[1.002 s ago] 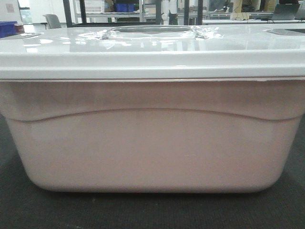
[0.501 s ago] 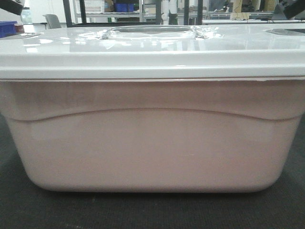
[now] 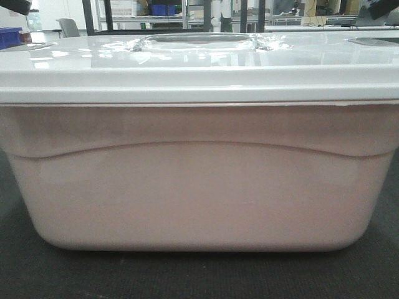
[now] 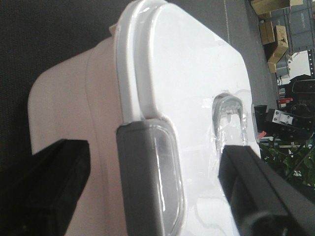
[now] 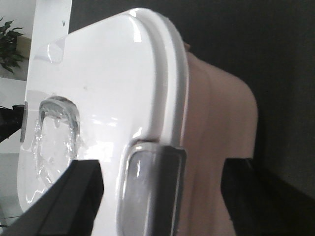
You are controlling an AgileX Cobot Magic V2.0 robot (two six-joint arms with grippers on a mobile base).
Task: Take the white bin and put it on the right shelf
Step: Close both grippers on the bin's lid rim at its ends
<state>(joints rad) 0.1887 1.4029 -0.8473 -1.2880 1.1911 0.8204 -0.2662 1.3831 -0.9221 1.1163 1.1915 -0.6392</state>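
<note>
White bin [image 3: 199, 187] sits on a dark mat [image 3: 199, 277], square to the front camera and filling nearly the whole view – pinkish translucent tub, curved moulded line across its side, glossy white lid [image 3: 199, 71] shut on top with a clear handle recess [image 3: 196, 40] at centre. Left gripper [image 4: 150, 164] is at one end of the bin, claw released and spread wide: one black finger [image 4: 59, 182] is on the tub-wall side, the other [image 4: 251, 187] on the lid side, the grey latch [image 4: 147, 182] between them. Cannot tell if either finger touches the plastic. Right gripper [image 5: 162, 169] is at the opposite end in the same pose – claw released, fingers straddling that end's grey latch [image 5: 152, 189], contact not clear. Beyond the bin: a blue crate [image 3: 9, 36] far left and cardboard boxes [image 4: 275, 29] in the left wrist view.
</note>
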